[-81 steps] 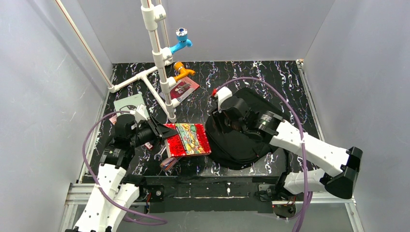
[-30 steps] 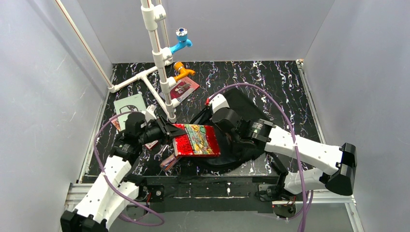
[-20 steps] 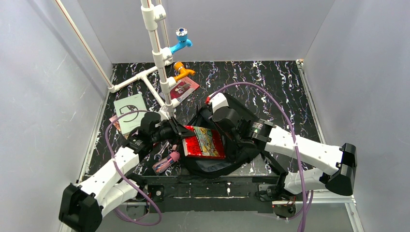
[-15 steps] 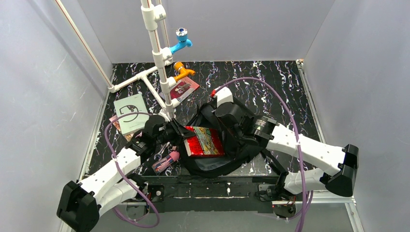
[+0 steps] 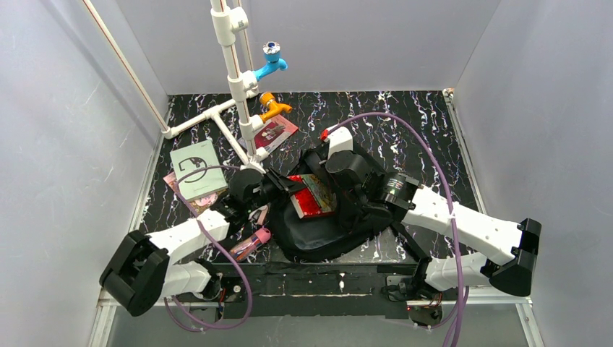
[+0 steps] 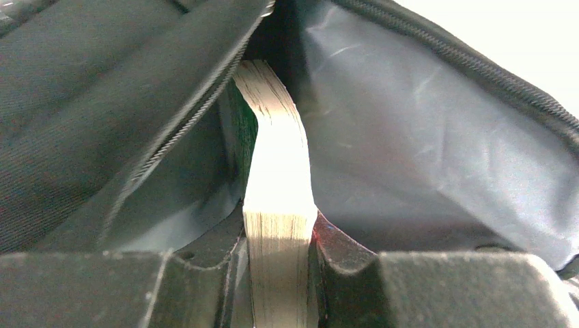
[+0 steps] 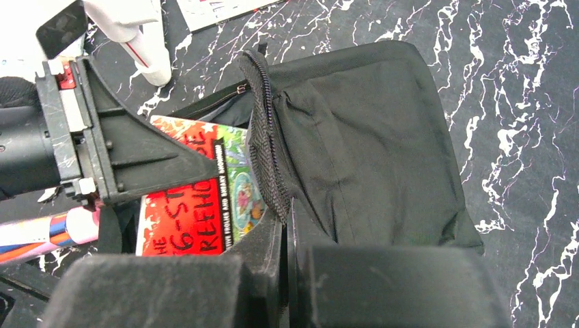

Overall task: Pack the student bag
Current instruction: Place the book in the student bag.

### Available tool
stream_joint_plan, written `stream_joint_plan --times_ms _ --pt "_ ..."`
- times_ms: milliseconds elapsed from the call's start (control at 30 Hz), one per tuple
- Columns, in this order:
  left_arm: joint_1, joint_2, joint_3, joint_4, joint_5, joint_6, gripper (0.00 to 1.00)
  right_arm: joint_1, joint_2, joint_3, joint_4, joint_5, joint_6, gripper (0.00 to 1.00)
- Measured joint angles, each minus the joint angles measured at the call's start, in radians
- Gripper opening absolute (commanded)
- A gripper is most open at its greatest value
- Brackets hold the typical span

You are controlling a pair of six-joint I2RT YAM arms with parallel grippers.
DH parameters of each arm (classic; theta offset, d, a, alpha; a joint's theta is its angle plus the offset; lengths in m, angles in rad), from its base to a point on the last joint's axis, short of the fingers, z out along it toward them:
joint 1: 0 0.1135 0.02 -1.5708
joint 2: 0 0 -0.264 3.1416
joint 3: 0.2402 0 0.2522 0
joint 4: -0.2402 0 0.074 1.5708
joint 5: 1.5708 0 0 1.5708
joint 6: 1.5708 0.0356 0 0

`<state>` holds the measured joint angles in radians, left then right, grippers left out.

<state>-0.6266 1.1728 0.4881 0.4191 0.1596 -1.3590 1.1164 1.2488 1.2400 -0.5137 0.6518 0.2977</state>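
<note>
Between the left fingers (image 6: 280, 273), a thick red book (image 5: 311, 195) sits edge-on, its pale page block pinched on both sides and its far end already inside the open mouth of the student bag (image 5: 340, 220). Grey lining spreads to either side of the pages ahead of the fingers. The right fingers (image 7: 288, 232) are pressed together on the bag's zippered rim, holding that flap up above the book's cover. The bag lies on the black marbled tabletop (image 5: 405, 123), directly under both sets of fingers. Behind the left fingers, toward the left arm's base, a pink pencil case (image 5: 249, 244) lies on the tabletop beside 2 flat booklets (image 5: 195, 170).
</note>
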Motion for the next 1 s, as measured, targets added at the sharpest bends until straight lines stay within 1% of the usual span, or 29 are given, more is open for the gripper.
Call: stream_joint_plan --times_ms 267,433,500,633,767,867,900,1000 --pt "-0.025 0.128 0.094 0.117 -0.034 -0.047 0.00 0.000 -0.019 0.000 0.000 0.003 0.014 0.01" --pt "-0.045 0.128 0.099 0.116 -0.069 -0.072 0.00 -0.002 -0.027 0.000 0.000 0.023 0.010 0.01" --pt "-0.056 0.158 0.117 0.121 -0.077 -0.082 0.00 -0.003 -0.027 0.000 0.000 0.027 0.006 0.01" --pt "-0.095 0.294 0.166 0.180 -0.117 -0.076 0.00 -0.003 -0.027 -0.002 0.000 0.030 0.002 0.01" --pt "-0.148 0.415 0.211 0.204 -0.211 -0.021 0.00 -0.011 -0.027 -0.015 0.000 0.038 -0.002 0.01" --pt "-0.179 0.500 0.293 0.217 -0.275 0.020 0.00 -0.027 -0.034 -0.041 0.018 0.056 -0.009 0.01" --pt "-0.187 0.520 0.312 0.223 -0.290 0.028 0.04 -0.035 -0.039 -0.052 0.023 0.059 -0.010 0.01" --pt "-0.201 0.584 0.380 0.230 -0.312 0.050 0.26 -0.069 -0.060 -0.089 0.035 0.066 -0.009 0.01"
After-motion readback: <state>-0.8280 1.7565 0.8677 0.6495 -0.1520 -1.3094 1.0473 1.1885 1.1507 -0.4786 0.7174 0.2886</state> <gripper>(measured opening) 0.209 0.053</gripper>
